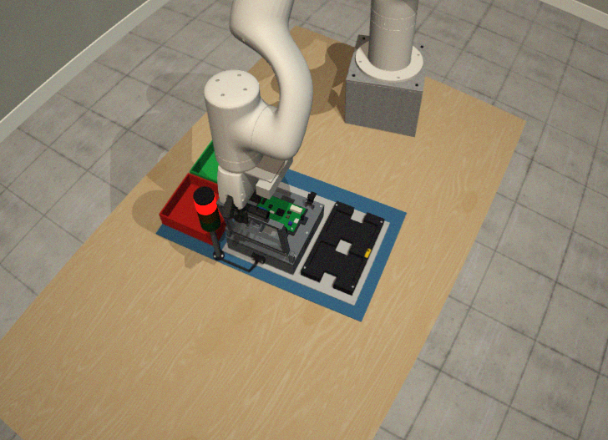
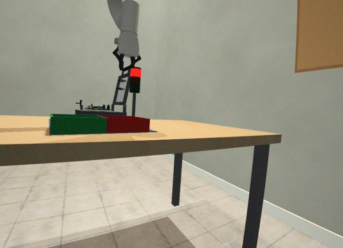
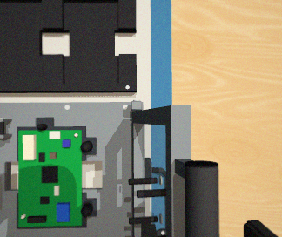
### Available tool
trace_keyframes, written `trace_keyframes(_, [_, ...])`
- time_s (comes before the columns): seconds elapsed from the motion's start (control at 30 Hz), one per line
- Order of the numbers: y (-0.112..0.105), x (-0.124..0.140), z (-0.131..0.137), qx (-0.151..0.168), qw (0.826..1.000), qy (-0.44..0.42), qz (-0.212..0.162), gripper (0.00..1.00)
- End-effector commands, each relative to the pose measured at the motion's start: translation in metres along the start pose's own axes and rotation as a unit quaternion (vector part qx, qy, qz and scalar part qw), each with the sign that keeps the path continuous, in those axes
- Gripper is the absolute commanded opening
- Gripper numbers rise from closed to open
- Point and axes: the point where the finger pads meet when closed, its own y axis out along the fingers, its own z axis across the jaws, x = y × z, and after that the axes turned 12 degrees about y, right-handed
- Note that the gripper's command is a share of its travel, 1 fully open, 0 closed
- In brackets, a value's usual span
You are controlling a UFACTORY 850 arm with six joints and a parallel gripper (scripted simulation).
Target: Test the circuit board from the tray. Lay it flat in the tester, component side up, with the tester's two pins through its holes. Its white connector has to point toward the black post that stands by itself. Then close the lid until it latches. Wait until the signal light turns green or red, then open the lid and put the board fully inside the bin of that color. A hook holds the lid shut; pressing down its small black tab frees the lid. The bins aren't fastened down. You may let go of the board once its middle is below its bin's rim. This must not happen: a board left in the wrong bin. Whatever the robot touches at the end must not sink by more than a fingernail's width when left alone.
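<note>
The green circuit board [image 1: 282, 210] lies flat in the grey tester [image 1: 275, 234], component side up; in the wrist view [image 3: 50, 178] its white connector [image 3: 29, 146] sits at the corner nearest the tray. The tester's clear lid [image 2: 120, 87] stands raised, close to upright. My gripper [image 2: 126, 65] is open just above the lid's top edge, with a finger on either side of it, and holds nothing. The signal light [image 1: 205, 201] glows red and also shows in the side view [image 2: 135, 72]. The red bin [image 1: 184, 209] and green bin [image 1: 205, 163] stand side by side to the left of the tester.
The empty black tray [image 1: 343, 246] lies to the right of the tester on the blue mat. The signal light's pole [image 3: 201, 198] stands close beside the lid's hinge side. The arm's grey base block [image 1: 382, 99] is at the table's far end.
</note>
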Motion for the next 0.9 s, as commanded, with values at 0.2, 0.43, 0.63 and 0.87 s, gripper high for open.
trace_keyframes(0.2, [-0.001, 0.0, 0.001, 0.001, 1.0, 0.0, 0.0, 0.52])
trace_keyframes(0.43, [-0.001, 0.0, 0.001, 0.001, 1.0, 0.0, 0.0, 0.52])
trace_keyframes(0.63, [-0.003, 0.0, 0.001, 0.001, 1.0, 0.0, 0.0, 0.52])
trace_keyframes(0.87, [-0.013, 0.0, 0.001, 0.001, 1.0, 0.0, 0.0, 0.52])
